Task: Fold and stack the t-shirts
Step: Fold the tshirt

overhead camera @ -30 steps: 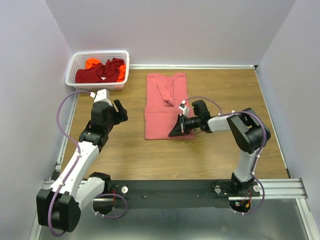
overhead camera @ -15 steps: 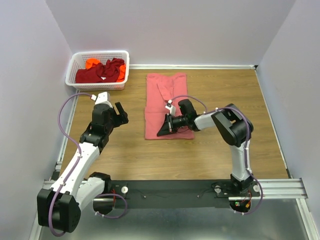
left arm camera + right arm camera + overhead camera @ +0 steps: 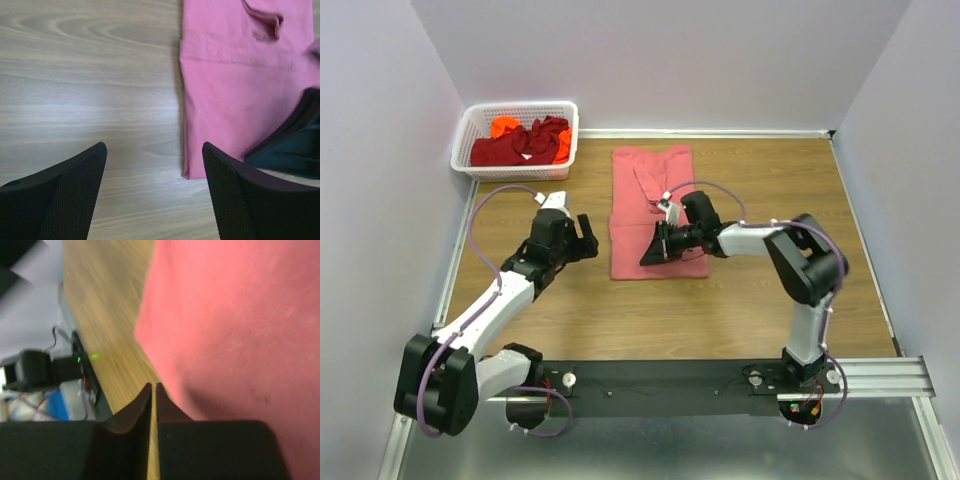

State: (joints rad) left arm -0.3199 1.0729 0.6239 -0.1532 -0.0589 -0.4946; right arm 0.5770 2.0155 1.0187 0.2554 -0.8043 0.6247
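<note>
Wood-grain table (image 3: 750, 300), enclosed by pale lavender walls on the left, the far side and the right; white trim runs along its far edge, and a black rail (image 3: 660, 380) carrying both arm bases lies across the near edge.

Contents:

- White lattice basket (image 3: 465, 140) — far-left corner of the table, against the left wall. It holds the dark red t-shirt (image 3: 520, 147), bunched, with the bright orange t-shirt (image 3: 504, 127) showing at the back and along the right side.
- Salmon-pink t-shirt (image 3: 650, 185) — flat on the wood near the middle of the table, towards the far side, folded into a long narrow rectangle. A sleeve is turned in on top and one crease runs across it. It lies well apart from the basket.
- Left gripper (image 3: 588, 238) — over bare wood just left of the pink shirt, fingers spread wide with nothing between them. In the wrist view the shirt's near-left corner lies beside the right-hand finger (image 3: 240, 200).
- Right gripper (image 3: 652, 250) — low over the near part of the pink shirt, pointing left. Its fingers are drawn together to a hairline slit, with no cloth seen between them; the tips sit by the shirt's edge, wood beyond.
- Purple cable (image 3: 485, 215) — looped along the left arm.
</note>
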